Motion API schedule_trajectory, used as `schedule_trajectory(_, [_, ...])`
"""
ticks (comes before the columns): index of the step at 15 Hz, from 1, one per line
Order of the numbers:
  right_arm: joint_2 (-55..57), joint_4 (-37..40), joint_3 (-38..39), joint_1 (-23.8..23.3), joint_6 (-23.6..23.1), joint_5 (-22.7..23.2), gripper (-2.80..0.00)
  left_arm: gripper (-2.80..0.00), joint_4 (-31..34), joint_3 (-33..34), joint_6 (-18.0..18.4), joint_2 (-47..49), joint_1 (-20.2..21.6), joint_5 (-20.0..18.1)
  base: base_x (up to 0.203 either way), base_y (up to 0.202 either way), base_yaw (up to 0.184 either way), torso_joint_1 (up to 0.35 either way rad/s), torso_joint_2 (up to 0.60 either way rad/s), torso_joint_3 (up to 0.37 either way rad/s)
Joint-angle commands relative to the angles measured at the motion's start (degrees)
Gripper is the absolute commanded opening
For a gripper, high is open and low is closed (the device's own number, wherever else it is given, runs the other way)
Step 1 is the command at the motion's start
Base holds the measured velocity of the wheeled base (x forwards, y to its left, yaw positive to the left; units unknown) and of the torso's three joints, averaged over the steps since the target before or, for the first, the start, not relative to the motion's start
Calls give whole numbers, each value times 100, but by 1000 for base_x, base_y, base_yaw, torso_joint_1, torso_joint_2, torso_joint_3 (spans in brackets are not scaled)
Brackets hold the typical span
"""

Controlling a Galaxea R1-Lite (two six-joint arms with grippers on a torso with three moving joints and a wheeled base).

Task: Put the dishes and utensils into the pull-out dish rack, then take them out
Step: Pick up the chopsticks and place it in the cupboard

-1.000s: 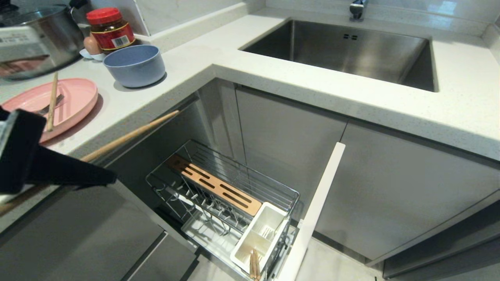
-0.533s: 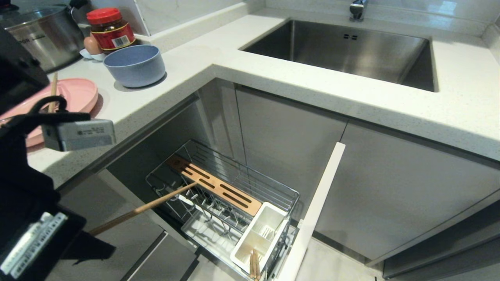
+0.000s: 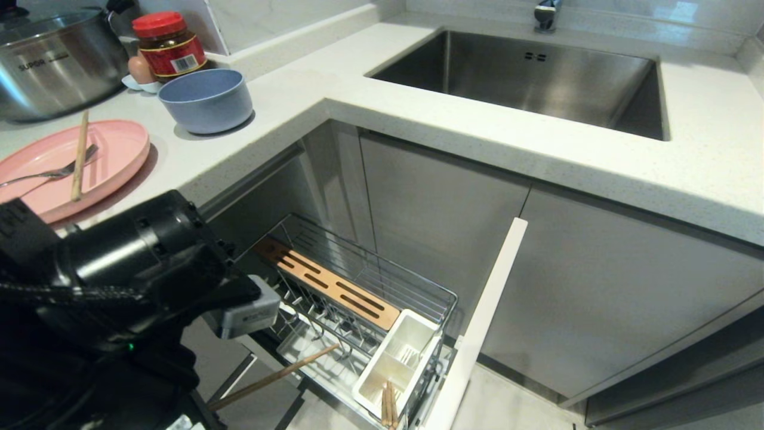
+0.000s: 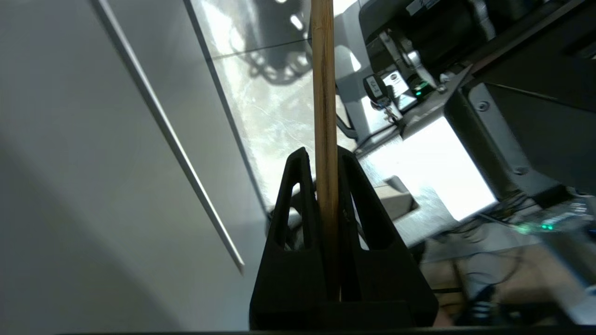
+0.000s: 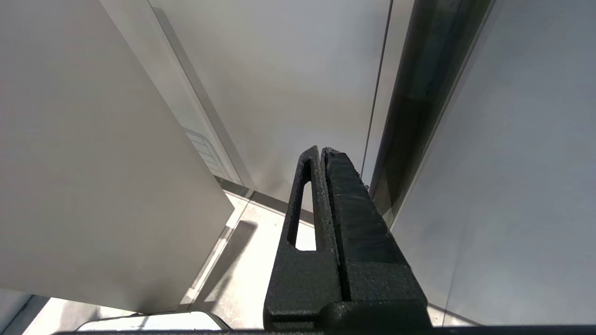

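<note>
Loading is partly done: chopsticks (image 3: 388,406) stand in the rack (image 3: 358,298) cup. The left gripper (image 4: 321,158) pinches another chopstick (image 4: 323,93) low beside the rack. One chopstick (image 3: 79,156) and the fork (image 3: 51,174) lie on the plate (image 3: 119,149); the bowl (image 3: 206,98) waits on the table (image 3: 418,119). The right gripper (image 5: 322,151) is pressed together, empty.

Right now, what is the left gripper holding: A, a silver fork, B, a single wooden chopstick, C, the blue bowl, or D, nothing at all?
B: in the left wrist view the left gripper is clamped on a wooden chopstick, while the fork lies on the pink plate and the blue bowl sits on the counter.
</note>
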Motion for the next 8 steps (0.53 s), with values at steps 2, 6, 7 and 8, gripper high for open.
schedule_trajectory(2, [-14,-4,0,0,4,-1,-280,-280,-312,435,244,344,-74,4,0,0,0,0,0,0])
schedule_trajectory(6, [-14,-4,0,0,4,-1,-280,-280,-508,548,282,817,-154,0,0,0,0,0,0,0])
schedule_trajectory(7, [-14,-4,0,0,4,-1,-280,-280,-577,548,282,906,-173,1,0,0,0,0,0,0])
schedule_trajectory(8, [-14,-4,0,0,4,-1,-280,-280,-627,540,282,1009,-178,11,0,0,0,0,0,0])
